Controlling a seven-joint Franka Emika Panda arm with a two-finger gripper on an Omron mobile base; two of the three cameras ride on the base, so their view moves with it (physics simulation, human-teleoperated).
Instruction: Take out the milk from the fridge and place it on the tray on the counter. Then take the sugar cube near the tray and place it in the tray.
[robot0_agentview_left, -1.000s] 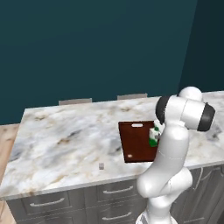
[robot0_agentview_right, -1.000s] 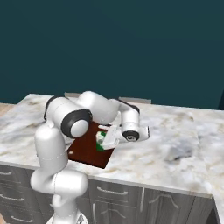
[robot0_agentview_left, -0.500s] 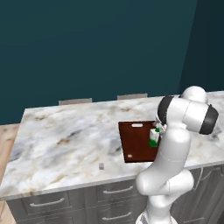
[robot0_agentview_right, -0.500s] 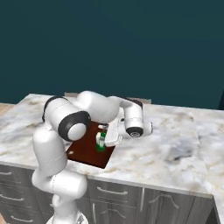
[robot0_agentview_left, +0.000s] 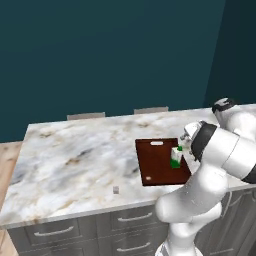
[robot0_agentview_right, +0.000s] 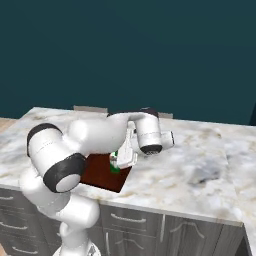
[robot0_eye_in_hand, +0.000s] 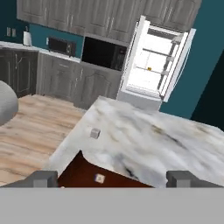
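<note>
The milk (robot0_agentview_left: 176, 157), a small green and white carton, stands upright on the right part of the dark reddish-brown tray (robot0_agentview_left: 156, 165) on the marbled counter (robot0_agentview_left: 75, 155). My gripper (robot0_agentview_left: 183, 144) hangs just above and behind the carton, apart from it. In the hand view its fingertips (robot0_eye_in_hand: 42, 178) stand wide apart and open with nothing between them, over the tray (robot0_eye_in_hand: 87, 175). The tiny white sugar cube (robot0_agentview_left: 116, 190) lies on the counter left of the tray, near the front edge, and is the sugar cube (robot0_eye_in_hand: 95, 133) beyond the tray's end in the hand view. The fridge (robot0_eye_in_hand: 154, 65) stands open across the room.
A black microwave (robot0_eye_in_hand: 103, 53) sits among dark grey cabinets beside the fridge. Dark grey drawers with silver handles (robot0_agentview_left: 55, 232) run under the counter. My own white arm (robot0_agentview_right: 95, 137) arches over the tray (robot0_agentview_right: 100, 174) in the right base view.
The gripper has opened and let go of the milk, then lifted up and back off it. The carton stays standing on the tray.
</note>
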